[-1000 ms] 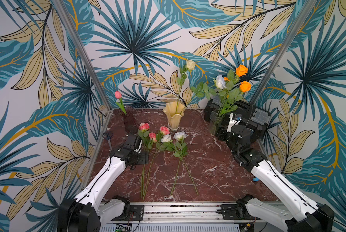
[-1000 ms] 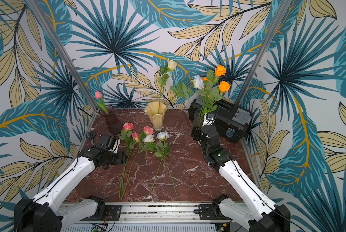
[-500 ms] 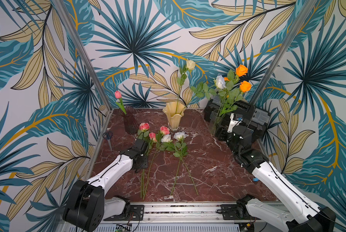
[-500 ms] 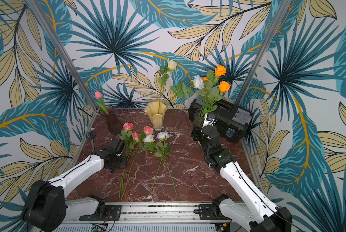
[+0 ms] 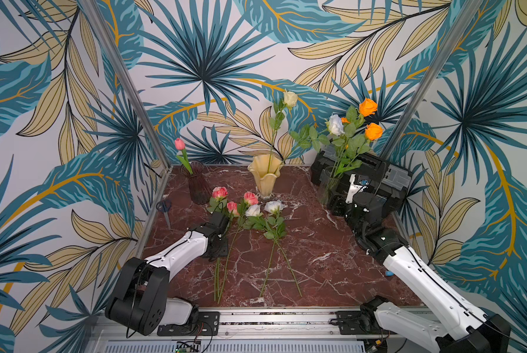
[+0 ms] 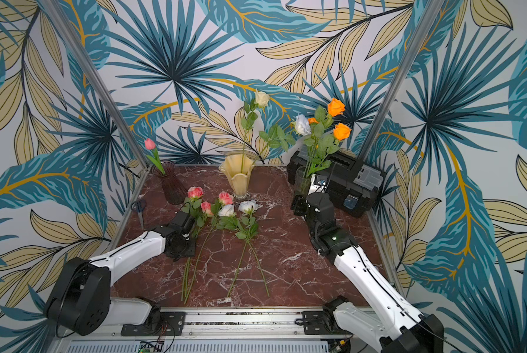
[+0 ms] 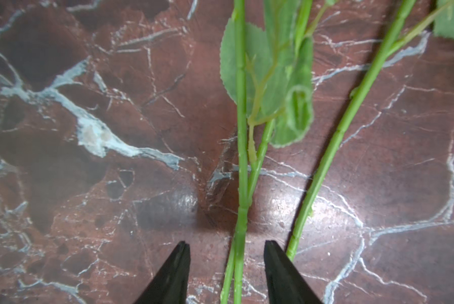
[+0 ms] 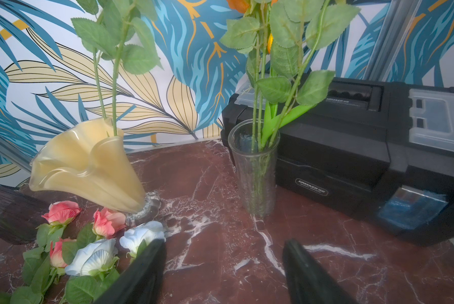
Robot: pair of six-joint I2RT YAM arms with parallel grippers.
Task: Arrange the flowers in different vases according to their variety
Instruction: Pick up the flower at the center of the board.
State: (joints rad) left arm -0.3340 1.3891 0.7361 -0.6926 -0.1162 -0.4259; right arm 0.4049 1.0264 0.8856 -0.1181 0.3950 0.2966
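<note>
Lowered L pincer (image 7: pixel 225 243) astride pink-rose stems (image 7: pixel 243 184) since prior frame; narrowed, still agape, unclamped: pick-up begun. Held R pincer (image 8: pixel 224 242) wide, empty.

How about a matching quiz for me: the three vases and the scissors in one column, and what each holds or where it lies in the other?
Column one:
1. purple vase
2. cream vase
3. clear vase
4. scissors

Column two:
A. holds orange roses
B. lies flat on the table
C. holds one pink bud
D. holds pale roses

Pairs: 1-C, 2-D, 3-A, 4-B.
</note>
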